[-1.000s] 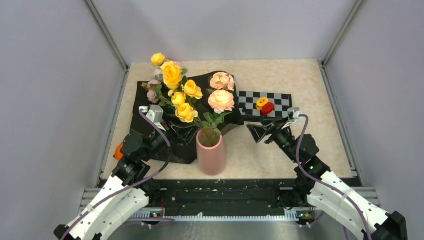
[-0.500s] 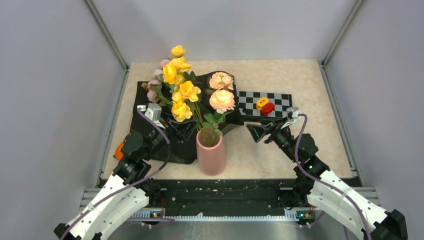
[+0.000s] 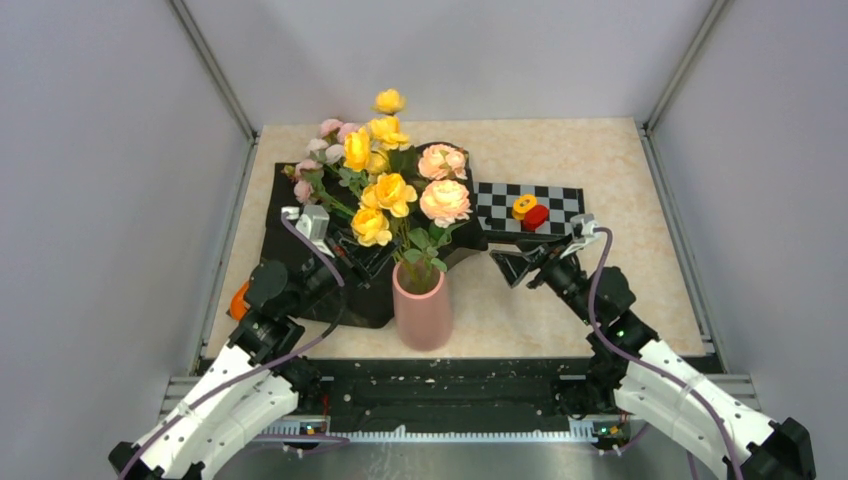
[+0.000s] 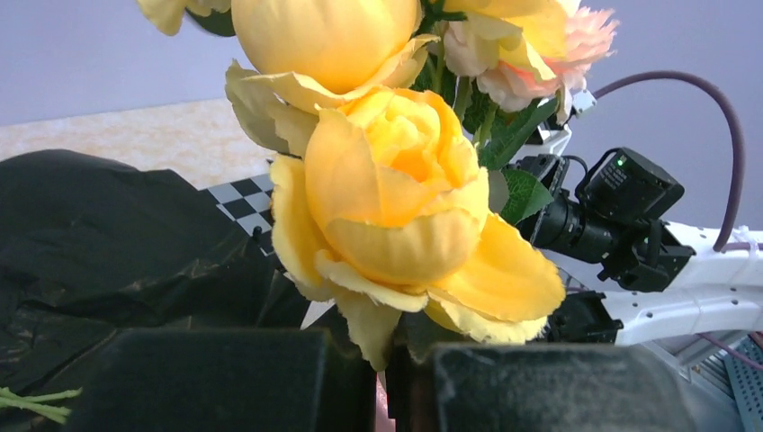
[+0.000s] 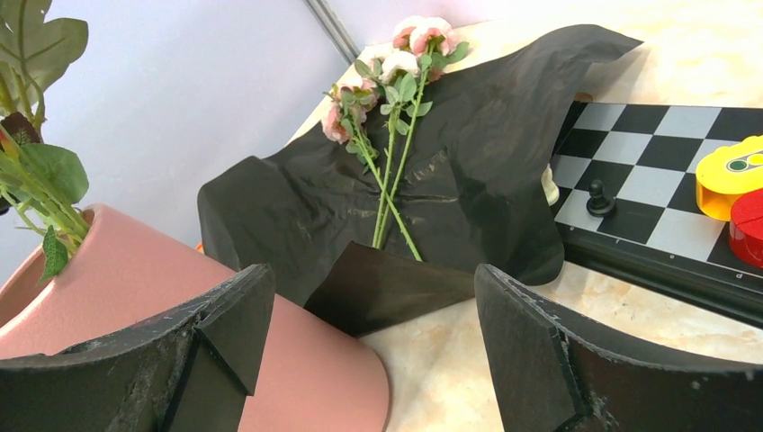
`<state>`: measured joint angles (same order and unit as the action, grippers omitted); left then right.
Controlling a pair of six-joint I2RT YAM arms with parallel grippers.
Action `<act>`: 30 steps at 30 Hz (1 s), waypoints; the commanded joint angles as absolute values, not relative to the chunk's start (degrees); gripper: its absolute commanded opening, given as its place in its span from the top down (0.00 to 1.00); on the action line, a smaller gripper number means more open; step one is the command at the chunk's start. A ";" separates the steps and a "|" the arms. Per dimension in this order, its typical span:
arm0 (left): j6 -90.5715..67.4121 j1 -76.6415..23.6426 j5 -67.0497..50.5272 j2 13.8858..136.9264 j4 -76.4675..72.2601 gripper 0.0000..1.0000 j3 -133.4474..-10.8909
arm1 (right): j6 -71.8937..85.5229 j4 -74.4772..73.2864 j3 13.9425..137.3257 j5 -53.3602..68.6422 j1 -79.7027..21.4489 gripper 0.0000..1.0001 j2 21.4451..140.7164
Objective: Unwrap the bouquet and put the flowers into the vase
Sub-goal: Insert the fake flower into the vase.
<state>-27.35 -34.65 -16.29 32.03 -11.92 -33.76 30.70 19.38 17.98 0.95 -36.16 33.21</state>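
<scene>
Left wrist | left tool pinching yellow flowers | right tool spread

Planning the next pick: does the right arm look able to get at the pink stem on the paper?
Yes: the vase and the yellow bunch in the left claw leave the pink stem clear.

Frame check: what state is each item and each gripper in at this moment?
vase: upright, peach roses standing in it.
yellow roses: standing with their stems in the vase.
wrapping paper: opened out, lying flat.
small pink flowers: lying on the wrapping paper.
left gripper: shut on the yellow roses' stem.
right gripper: open, empty, near the vase.
</scene>
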 commanded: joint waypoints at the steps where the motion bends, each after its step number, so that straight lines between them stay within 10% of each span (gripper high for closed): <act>1: -27.33 -34.95 -21.20 32.78 -11.43 1.00 -35.41 | 30.74 22.46 18.06 1.90 -35.60 0.16 33.87; 20: -27.52 -34.91 -21.35 31.22 -7.32 0.98 -30.81 | 31.29 23.99 17.84 2.73 -35.60 0.16 36.49; 30: -27.29 -34.89 -17.37 29.70 -5.43 0.45 -31.64 | 31.03 23.61 18.26 2.76 -35.60 0.16 36.47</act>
